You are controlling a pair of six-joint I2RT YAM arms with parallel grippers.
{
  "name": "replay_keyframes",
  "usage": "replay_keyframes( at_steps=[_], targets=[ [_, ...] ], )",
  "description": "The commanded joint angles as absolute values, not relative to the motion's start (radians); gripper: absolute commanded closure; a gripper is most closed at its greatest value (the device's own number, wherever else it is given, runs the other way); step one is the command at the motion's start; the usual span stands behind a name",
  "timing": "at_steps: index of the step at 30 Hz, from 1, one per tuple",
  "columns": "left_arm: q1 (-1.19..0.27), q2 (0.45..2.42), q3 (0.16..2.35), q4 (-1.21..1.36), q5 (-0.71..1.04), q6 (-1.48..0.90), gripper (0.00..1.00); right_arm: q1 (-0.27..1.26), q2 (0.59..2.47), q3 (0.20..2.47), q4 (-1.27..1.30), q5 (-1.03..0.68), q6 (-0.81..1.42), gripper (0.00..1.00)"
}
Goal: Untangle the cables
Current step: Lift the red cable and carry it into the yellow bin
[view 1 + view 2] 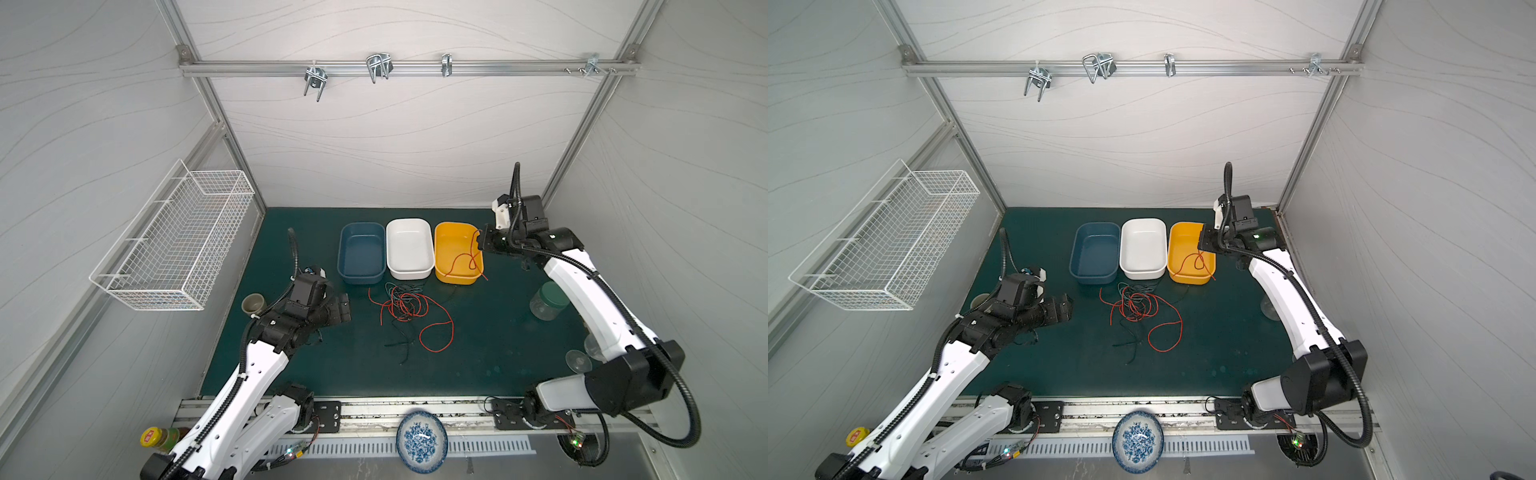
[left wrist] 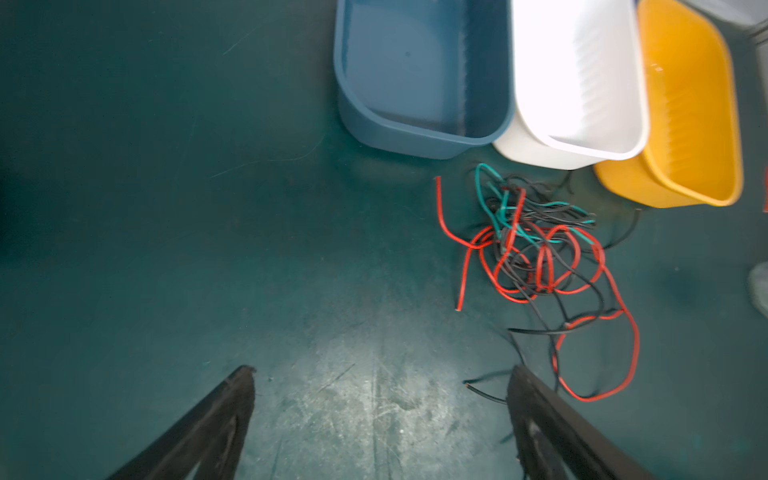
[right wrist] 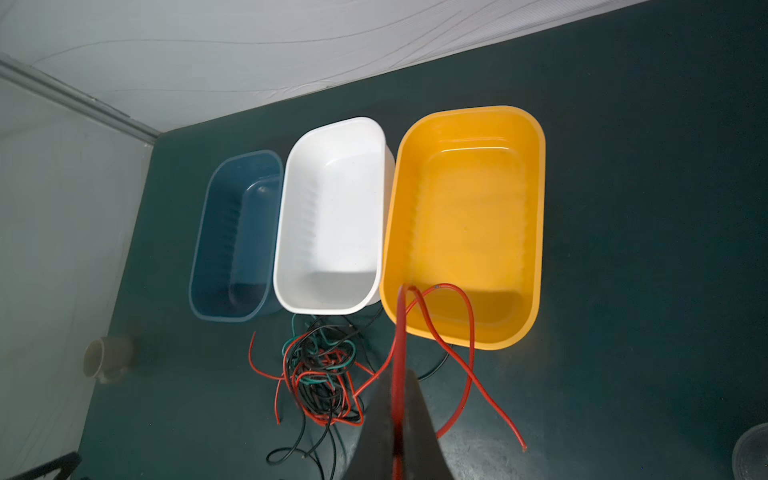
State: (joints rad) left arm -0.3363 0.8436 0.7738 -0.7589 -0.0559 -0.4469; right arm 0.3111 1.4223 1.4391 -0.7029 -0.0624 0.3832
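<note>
Dark green tabletop (image 1: 490, 357), scuffed in places, enclosed by white wavy-lined walls on an aluminium frame; a rail of metal hooks (image 1: 378, 66) runs high behind the white tub (image 1: 409, 248). Far left of that tub: a wall-hung wire basket (image 1: 174, 241), a bottle (image 1: 160, 439) whose red cap label is too small to read, a beige cup (image 1: 253, 303). Left gripper (image 1: 345, 307), left of the tub, jaws spread wide, empty. Blue tub (image 1: 361, 253) just beside its left side. The cables (image 1: 405, 309), red, black and teal, lie tangled just in front of it. Yellow tub (image 1: 457, 239) on its right; above this, the right gripper (image 1: 482, 241), jaws clenched on a red cable (image 1: 471, 259) draping across the front rim.
</note>
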Motion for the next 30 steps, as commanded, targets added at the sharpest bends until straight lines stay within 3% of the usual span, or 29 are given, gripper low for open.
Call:
replay_keyframes(
  at_steps=[1, 30],
  targets=[
    [-0.342, 0.866, 0.809, -0.764, -0.095, -0.435, 0.04, 0.304, 1.445, 1.476, -0.660, -0.027, 0.407, 1.00],
    [-0.389, 0.861, 0.844, -0.811, -0.153, -0.431, 0.06, 0.298, 1.908, 1.826, -0.778, 0.036, 0.227, 1.00]
  ],
)
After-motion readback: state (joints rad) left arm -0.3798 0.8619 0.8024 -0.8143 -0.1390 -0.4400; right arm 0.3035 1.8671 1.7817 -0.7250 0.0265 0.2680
